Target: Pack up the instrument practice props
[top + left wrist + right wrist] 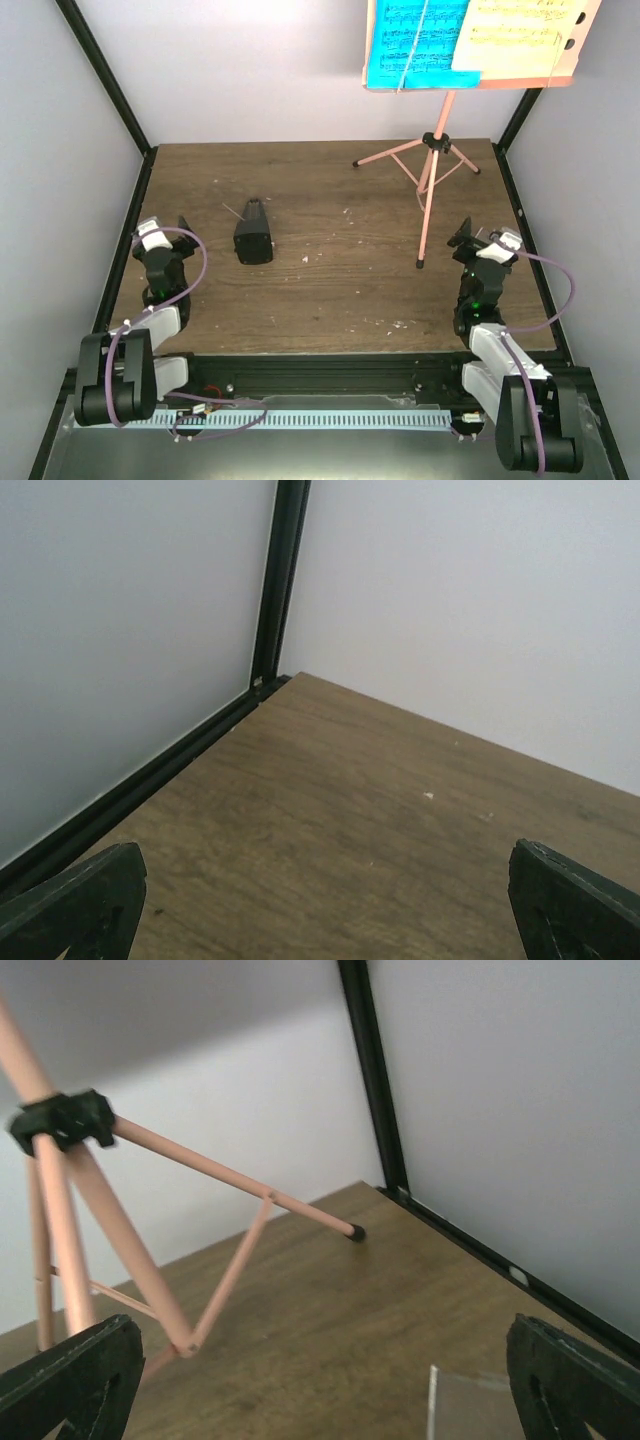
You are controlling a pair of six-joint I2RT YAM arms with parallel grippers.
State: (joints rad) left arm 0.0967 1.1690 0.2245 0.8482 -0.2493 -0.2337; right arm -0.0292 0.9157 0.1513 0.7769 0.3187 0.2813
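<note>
My left tool (165,235) and right tool (482,240) sit over the worktop's (340,290) left and right sides, both spread wide and empty. The right wrist camera catches only the legs of the pink music stand (130,1250). The overhead view adds the metronome (253,235) left of centre and the sheet-music pages (415,40) up on the stand's desk, far right.

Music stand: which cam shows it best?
Top external: nearly the whole music stand, desk with cyan page and yellow page, down to its feet. Right wrist shows only its legs and black hub, slightly blurred. Left wrist shows none of it.
</note>
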